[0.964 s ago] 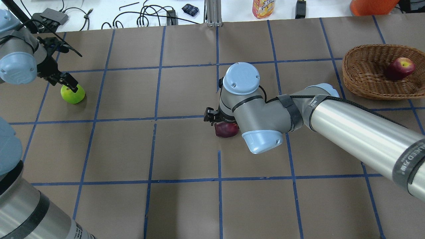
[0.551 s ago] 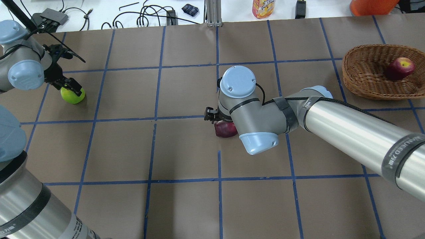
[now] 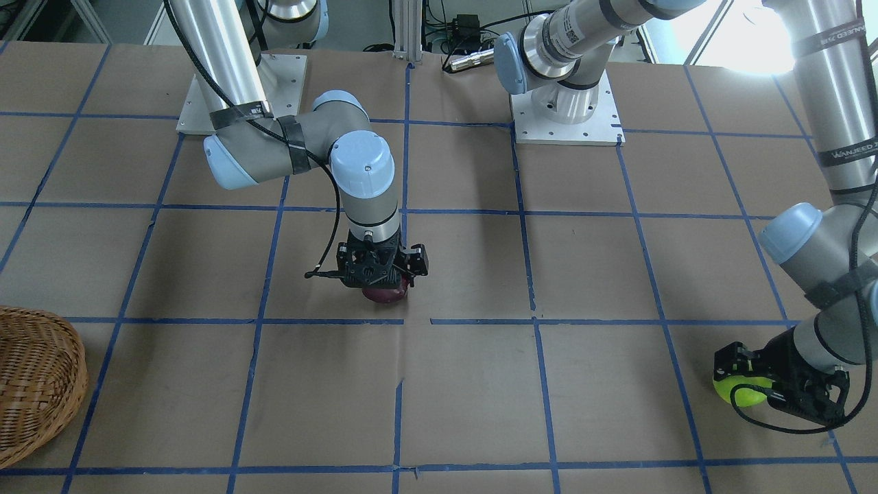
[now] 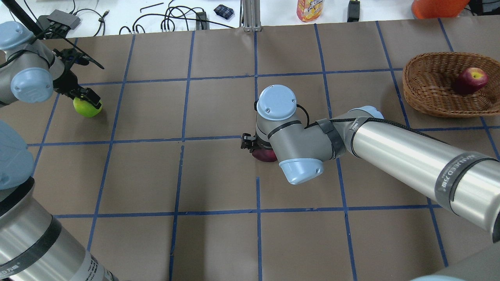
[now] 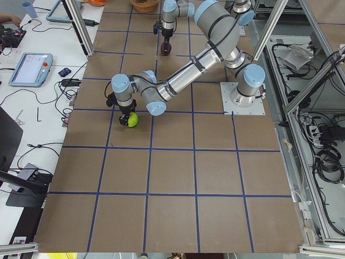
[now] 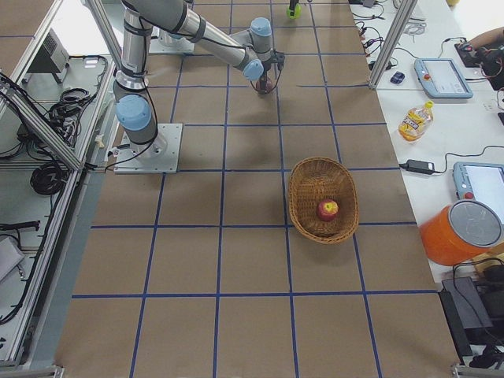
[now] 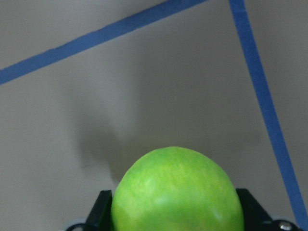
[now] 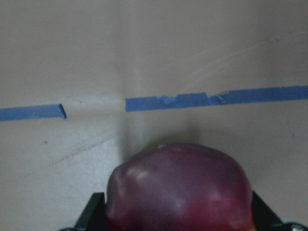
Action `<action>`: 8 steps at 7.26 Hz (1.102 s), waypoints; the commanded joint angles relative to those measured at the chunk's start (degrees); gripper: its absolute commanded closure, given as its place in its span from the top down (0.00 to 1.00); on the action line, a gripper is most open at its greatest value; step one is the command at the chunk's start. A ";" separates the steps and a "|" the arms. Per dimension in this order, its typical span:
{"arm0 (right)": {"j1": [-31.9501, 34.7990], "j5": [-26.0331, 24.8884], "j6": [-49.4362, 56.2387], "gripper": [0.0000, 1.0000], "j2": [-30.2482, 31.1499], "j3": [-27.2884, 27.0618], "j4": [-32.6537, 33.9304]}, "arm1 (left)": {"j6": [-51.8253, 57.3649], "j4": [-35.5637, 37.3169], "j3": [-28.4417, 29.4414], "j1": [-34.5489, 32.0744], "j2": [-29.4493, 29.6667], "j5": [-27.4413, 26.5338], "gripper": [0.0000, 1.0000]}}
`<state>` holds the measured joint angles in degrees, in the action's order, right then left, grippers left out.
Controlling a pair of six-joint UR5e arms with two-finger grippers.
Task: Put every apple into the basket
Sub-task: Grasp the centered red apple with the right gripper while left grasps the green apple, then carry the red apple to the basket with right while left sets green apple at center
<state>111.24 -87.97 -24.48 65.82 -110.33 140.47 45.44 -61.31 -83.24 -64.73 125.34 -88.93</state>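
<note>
Where overhead half-hides our right hand (image 3: 383, 281), wrist views show it open around maroon apple (image 8: 178, 183), left hand (image 7: 174, 214) pinching green apple (image 7: 177, 187); red apple (image 4: 470, 80) in basket (image 4: 425, 97); open table (image 4: 218, 242) between.

You stand in a robotics lab: a worktop (image 4: 218, 109) papered brown and gridded with blue tape (image 3: 583, 213), an arm base bolted to a metal mounting plate (image 3: 535, 134), aluminium frame posts (image 5: 81, 27), and a teach pendant (image 5: 29, 69) and loose cables (image 4: 172, 17) on white side benches (image 5: 32, 108).
</note>
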 commanded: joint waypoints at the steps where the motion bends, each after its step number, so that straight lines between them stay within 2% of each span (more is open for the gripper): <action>1: 0.03 -0.27 3.63 0.87 -0.26 0.38 0.06 | -8.29 -15.54 6.06 -6.68 -1.94 0.69 0.00; 2: -0.06 -1.40 3.82 0.60 0.01 0.64 0.06 | -13.13 -15.94 3.72 -9.33 -3.25 1.30 0.00; 3: -1.45 -1.94 3.91 0.54 1.57 0.91 -0.02 | -17.62 -15.68 0.30 -10.93 -5.35 4.35 0.00; 4: -3.72 -4.55 4.43 0.53 5.07 2.13 -0.89 | -19.58 -15.85 -2.95 -11.73 -7.64 8.73 0.00; 5: -9.58 -7.62 9.22 0.53 7.45 3.01 -1.69 | -21.51 -14.99 -6.03 -13.74 -9.66 9.04 0.00; 6: -17.38 -8.87 18.58 0.51 8.87 3.63 -4.22 | -30.06 -14.28 -7.02 -19.24 -11.51 8.96 0.00; 8: -32.76 -6.27 43.17 0.51 8.54 7.66 -4.69 | -49.72 -10.35 -9.22 -32.42 -12.49 8.95 0.00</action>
<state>87.73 -95.68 4.64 74.55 -105.06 136.14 7.49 -74.14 -91.14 -89.67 113.56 -80.04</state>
